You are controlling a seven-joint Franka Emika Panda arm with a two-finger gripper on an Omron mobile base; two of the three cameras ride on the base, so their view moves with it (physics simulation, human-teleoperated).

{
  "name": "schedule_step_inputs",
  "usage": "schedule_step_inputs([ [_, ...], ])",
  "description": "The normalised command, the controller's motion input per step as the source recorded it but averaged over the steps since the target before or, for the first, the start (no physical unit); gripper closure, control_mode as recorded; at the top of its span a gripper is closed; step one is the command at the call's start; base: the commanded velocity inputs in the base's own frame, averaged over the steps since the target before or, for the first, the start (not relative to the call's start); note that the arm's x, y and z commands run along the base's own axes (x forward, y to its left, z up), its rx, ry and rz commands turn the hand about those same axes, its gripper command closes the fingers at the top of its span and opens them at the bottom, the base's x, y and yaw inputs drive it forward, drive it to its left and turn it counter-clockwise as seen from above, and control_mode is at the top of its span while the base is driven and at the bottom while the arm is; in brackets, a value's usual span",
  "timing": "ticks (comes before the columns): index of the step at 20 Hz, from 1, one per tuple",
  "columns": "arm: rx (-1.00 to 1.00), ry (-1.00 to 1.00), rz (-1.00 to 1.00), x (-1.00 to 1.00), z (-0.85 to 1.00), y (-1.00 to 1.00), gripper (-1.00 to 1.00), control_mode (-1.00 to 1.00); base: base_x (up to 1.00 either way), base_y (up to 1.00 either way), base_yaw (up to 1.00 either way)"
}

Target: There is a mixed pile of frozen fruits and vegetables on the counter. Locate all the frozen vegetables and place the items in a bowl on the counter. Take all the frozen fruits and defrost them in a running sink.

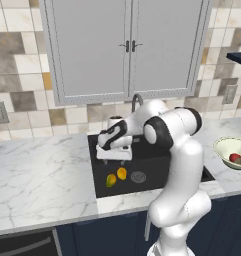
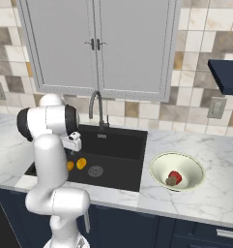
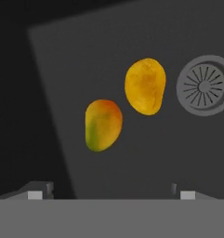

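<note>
Black sink [image 1: 157, 175] in marble bench [image 1: 42, 175] | two mangoes [image 3: 103, 124] on basin floor | my end effector [image 3: 111, 194] wide open, empty | mangoes: hard, slick, rounded; grip across the narrow middle.

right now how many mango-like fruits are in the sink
2. Both lie on the floor of the sink, left of the drain: a yellow-orange fruit nearer the drain, and a green-tinged fruit just beyond it, apart. None look hidden.

grey double-door wall cabinet [image 1: 128, 47] above a tiled backsplash [image 1: 22, 60], with a wall outlet [image 2: 216, 107].
</note>
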Motion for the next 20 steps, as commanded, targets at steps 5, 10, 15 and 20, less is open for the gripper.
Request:
schedule_step_inputs([
  [5,0.00,-0.11,-0.02,-0.27,0.39,0.00,-1.00,-1.00,0.00,0.00,0.00],
  [10,0.00,-0.11,-0.02,-0.29,0.38,0.01,-1.00,-1.00,0.00,0.00,0.00],
  [15,0.00,-0.11,-0.04,-0.35,0.33,0.00,-1.00,-1.00,0.00,0.00,0.00],
  [20,0.02,-0.14,-0.02,-0.40,0.25,0.01,-1.00,-1.00,0.00,0.00,0.00],
])
